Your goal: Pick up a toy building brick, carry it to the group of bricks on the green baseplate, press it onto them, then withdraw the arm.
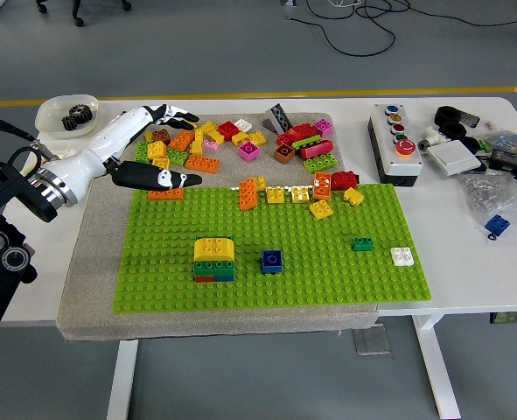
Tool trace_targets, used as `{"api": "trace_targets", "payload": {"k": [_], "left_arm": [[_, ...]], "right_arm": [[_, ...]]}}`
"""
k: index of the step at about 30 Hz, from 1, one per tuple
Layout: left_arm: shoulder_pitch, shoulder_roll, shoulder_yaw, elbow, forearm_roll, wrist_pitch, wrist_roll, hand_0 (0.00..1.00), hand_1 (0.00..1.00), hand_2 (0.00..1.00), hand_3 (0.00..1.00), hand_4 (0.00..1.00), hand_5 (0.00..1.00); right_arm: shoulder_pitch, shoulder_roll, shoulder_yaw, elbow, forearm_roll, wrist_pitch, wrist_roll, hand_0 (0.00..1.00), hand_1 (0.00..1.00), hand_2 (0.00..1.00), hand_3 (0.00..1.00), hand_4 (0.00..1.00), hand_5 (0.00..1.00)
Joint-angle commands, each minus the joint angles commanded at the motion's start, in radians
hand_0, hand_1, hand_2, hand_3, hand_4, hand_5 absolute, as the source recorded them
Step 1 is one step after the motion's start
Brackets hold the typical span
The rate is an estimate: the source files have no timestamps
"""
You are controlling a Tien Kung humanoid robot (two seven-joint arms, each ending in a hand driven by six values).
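- Left hand [149, 144]: fingers spread, holding nothing, above the loose brick pile [197, 144].
- Orange brick [166, 193]: beneath the thumb; pinch its sides squarely.
- Target: yellow-topped stack [214, 260] on the green baseplate [328, 271].

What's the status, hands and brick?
Left robot hand open above the loose brick pile, nothing grasped. Orange rectangular plastic brick lies under its thumb. Right hand not in view. Yellow-topped brick stack unobstructed.

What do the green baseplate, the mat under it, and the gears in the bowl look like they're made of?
Baseplate: likely hard moulded plastic, with even studs and a uniform bright colour.
Mat: seemingly felt or foam, with a matte beige surface and soft edge.
Gears: dark, toothed, possibly metal or black plastic; too small to tell.
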Motion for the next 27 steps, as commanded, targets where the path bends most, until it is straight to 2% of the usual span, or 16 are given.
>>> {"api": "trace_targets", "payload": {"k": [27], "left_arm": [[0.008,0.003,-0.011,0.01,-0.01,0.016,-0.027,0.998,0.794,0.766,0.783,0.998,0.373]], "right_arm": [[0.002,0.0,-0.008,0.0,0.0,0.001,0.001,0.751,0.648,0.72,0.618,0.888,0.482]]}}
